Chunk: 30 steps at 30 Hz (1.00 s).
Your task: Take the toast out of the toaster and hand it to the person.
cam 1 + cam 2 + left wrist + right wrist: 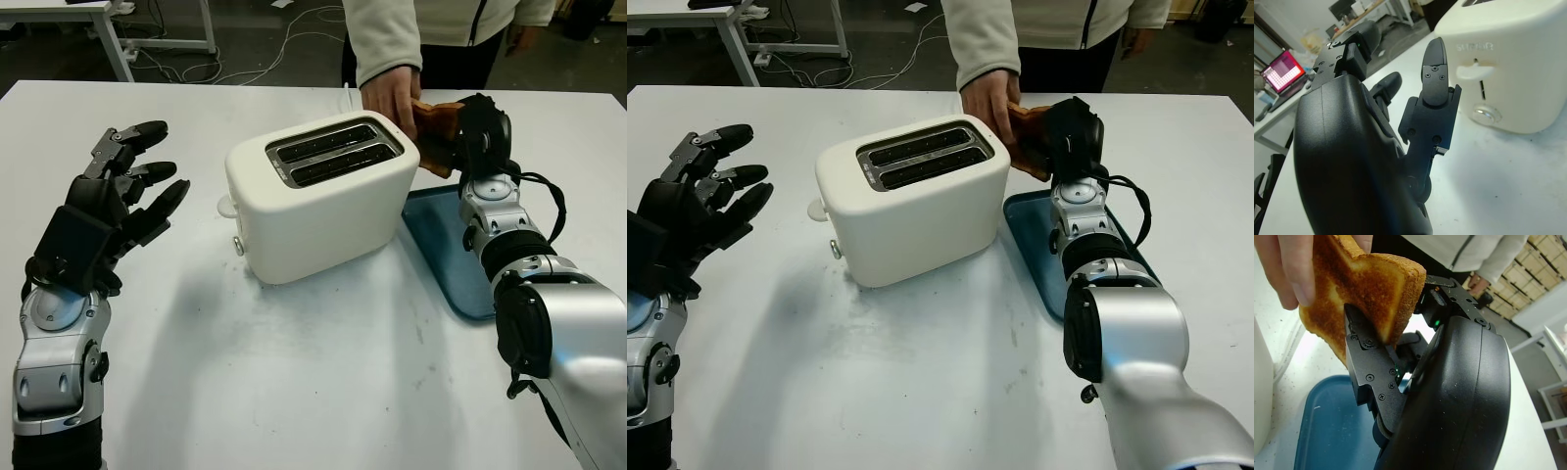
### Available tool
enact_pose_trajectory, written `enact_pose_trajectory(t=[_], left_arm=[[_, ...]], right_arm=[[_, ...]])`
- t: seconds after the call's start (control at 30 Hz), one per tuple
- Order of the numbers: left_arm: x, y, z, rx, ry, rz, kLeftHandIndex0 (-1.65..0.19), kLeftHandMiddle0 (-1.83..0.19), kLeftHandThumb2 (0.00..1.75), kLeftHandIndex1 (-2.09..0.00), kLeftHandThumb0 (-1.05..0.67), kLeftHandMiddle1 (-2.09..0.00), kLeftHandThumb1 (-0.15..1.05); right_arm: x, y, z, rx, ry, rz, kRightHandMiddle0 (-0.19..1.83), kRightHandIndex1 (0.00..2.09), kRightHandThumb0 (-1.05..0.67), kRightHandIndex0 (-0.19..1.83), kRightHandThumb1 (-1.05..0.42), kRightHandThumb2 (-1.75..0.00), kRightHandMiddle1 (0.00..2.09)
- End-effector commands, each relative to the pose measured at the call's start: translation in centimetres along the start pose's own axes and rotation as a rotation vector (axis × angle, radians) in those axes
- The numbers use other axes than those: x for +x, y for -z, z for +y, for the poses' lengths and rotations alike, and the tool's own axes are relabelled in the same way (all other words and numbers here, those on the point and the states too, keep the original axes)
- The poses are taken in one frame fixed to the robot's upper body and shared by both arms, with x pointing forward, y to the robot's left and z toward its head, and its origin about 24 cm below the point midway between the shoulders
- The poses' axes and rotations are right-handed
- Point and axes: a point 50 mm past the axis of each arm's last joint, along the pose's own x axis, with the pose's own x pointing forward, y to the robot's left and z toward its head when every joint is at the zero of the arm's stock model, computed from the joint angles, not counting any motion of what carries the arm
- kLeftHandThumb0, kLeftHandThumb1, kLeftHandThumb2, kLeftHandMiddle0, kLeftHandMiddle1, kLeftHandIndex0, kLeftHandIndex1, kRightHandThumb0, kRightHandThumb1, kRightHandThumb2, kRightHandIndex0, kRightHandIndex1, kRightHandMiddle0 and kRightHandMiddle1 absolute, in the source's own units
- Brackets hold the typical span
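Handover point, upper right of frame: right hand (482, 137) grips the toast (437, 125) raised beyond the toaster (318, 196), above the blue tray (453, 250), so the person's hand (392, 96) can reach it; their fingers already pinch its far edge. Both slots look empty. Left hand (122, 196) open, idle at left, holds nothing.

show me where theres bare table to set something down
Bare table in front of the toaster, between both arms, and behind the open left hand. Crowded at the far right: blue tray, right hand, toast, person's hand.
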Motion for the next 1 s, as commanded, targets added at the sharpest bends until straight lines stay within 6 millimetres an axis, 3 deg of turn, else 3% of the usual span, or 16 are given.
enact_pose_trajectory(t=[0.0,0.47,0.97], left_arm=[[-0.11,0.13,-0.07,-0.002,0.011,0.009,-0.04,0.0,0.4,-0.75,-0.33,-1.05,0.88],[-0.03,0.28,-0.35,-0.02,0.023,0.006,-0.03,0.0,0.44,-0.78,-0.36,-1.04,0.86],[-0.17,-0.08,-0.57,-0.026,0.021,0.01,0.0,0.0,0.53,-0.81,-0.33,-1.04,0.84]], right_arm=[[0.14,-0.87,0.05,0.015,0.0,-0.038,0.62,1.75,0.01,0.83,-0.92,-0.03,1.75],[0.09,-1.0,0.05,0.032,-0.01,-0.063,0.62,1.75,0.0,0.84,-0.91,-0.02,1.75],[-0.19,-0.1,-0.2,0.008,-0.023,-0.071,0.62,1.75,-0.14,0.84,-0.9,0.0,1.75]])
